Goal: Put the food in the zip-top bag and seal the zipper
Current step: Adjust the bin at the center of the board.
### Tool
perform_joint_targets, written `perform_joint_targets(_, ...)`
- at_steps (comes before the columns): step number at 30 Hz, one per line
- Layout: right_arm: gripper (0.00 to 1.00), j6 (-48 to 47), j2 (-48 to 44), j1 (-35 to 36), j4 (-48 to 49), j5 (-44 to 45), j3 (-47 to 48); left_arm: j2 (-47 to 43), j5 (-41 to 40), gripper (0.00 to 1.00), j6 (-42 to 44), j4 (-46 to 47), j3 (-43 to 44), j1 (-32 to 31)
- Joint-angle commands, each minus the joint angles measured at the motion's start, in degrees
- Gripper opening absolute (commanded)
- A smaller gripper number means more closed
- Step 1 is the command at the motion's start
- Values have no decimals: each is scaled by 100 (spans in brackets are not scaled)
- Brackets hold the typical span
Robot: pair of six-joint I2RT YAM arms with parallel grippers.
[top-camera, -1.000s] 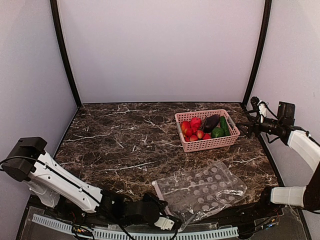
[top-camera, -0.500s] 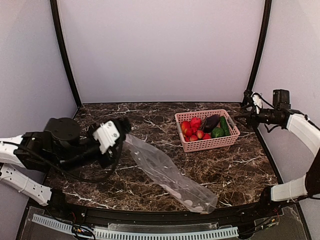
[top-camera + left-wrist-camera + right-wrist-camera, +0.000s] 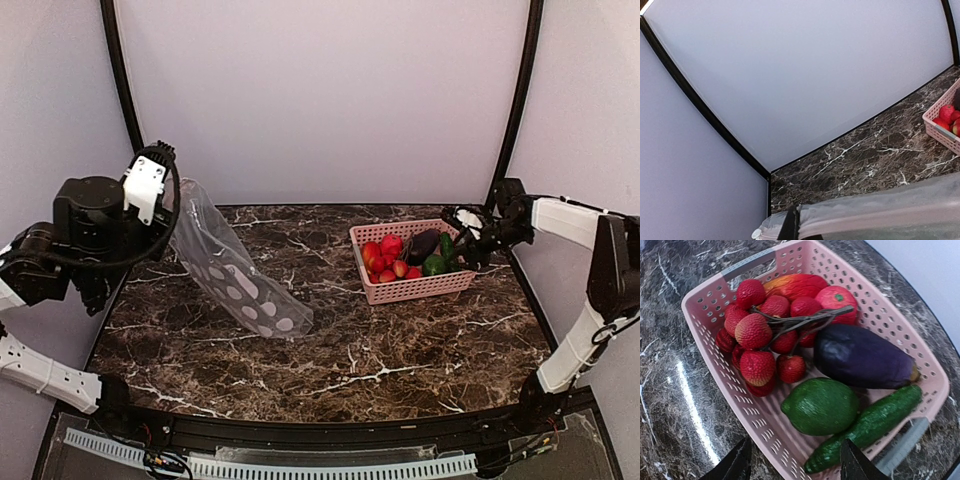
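Observation:
The zip-top bag point(image 3: 235, 280), clear with whitish dots, hangs slanted from my left gripper point(image 3: 170, 195), which is shut on its top corner; its lower end hangs above the table. In the left wrist view the pale pink zipper point(image 3: 880, 217) runs along the bag's mouth beside my dark finger point(image 3: 789, 226). The food lies in the pink basket point(image 3: 415, 290): red pieces point(image 3: 755, 330), a purple eggplant point(image 3: 862, 357), a round green fruit point(image 3: 820, 405), a green cucumber point(image 3: 870, 425) and an orange-red oval point(image 3: 795, 285). My right gripper point(image 3: 796, 465) hovers open over the basket's near wall, holding nothing.
The basket point(image 3: 942, 120) stands at the back right of the dark marble table point(image 3: 380, 350). Black frame posts point(image 3: 130, 110) rise at the back corners in front of pale walls. My right arm point(image 3: 560, 215) reaches in from the right wall side.
My left arm has lifted the bag from the table's front up to the back left, where it now hangs. My right gripper has moved left over the basket and its jaws have narrowed.

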Motion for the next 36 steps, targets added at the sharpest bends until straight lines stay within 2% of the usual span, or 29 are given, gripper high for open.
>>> perform_joint_targets(1, 60, -461, 449, 522, -643, 556, 325, 584, 214, 1, -1205, -1598, 532, 770)
perform_joint_targets(5, 62, -548, 648, 753, -883, 896, 446, 1061, 1358, 1, -1800, -2223, 817, 1600)
perform_joint_targets(11, 57, -592, 417, 867, -1092, 1089, 46, 1559, 2068, 1, -1425, -1715, 1135, 2546)
perform_joint_targets(16, 51, -356, 103, 1521, -1384, 1342, -537, 2090, 2735, 1, -981, -1026, 1120, 2758)
perform_joint_targets(20, 51, 61, -181, 2489, -1700, 1024, -830, 2593, 3969, 1, -1256, -962, 1080, 2759)
perform_joint_targets(23, 55, 296, -297, 2911, -2034, 590, -662, 2651, 4694, 1, -1355, -535, 823, 2759)
perform_joint_targets(26, 58, 429, -466, 2804, -2175, 408, -279, 2659, 5729, 1, -1421, -183, 496, 2759)
perform_joint_targets(30, 59, 720, -457, 1976, -2136, 58, 534, 2705, 6912, 1, -1701, 79, 260, 2759)
perform_joint_targets(32, 58, 1280, -344, 1588, -1745, 184, 831, 2707, 7400, 1, -1956, 204, 115, 2759)
perform_joint_targets(36, 55, 2104, -57, 1147, -1118, 838, 1001, 2637, 7790, 1, -2445, 718, -373, 2759)
